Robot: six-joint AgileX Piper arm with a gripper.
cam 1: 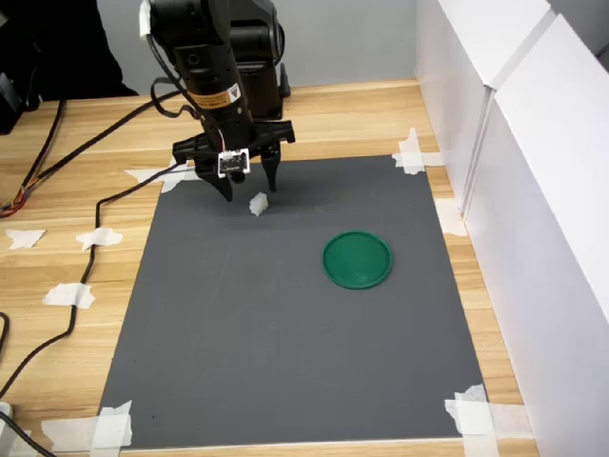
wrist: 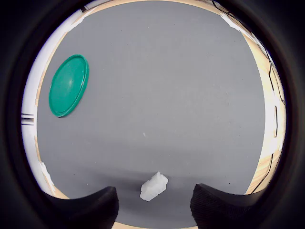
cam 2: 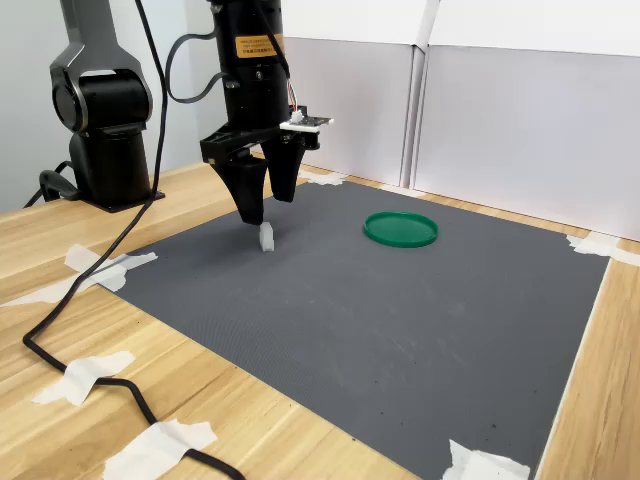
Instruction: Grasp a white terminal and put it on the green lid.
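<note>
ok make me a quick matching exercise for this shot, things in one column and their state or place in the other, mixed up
Things:
1. white terminal
2. green lid
3. gripper
4. grey mat

States:
A. taped to the wooden table at its corners
B. open, hanging above the mat
C. lying flat with nothing on it
D. on the mat, below and between the open fingers

Pairs: 1-D, 2-C, 3-B, 4-A

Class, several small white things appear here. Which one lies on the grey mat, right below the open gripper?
The white terminal, a blocky piece on the mat under the gripper. The other white bits are flat tape scraps at the mat's edges and on the wood.
</note>
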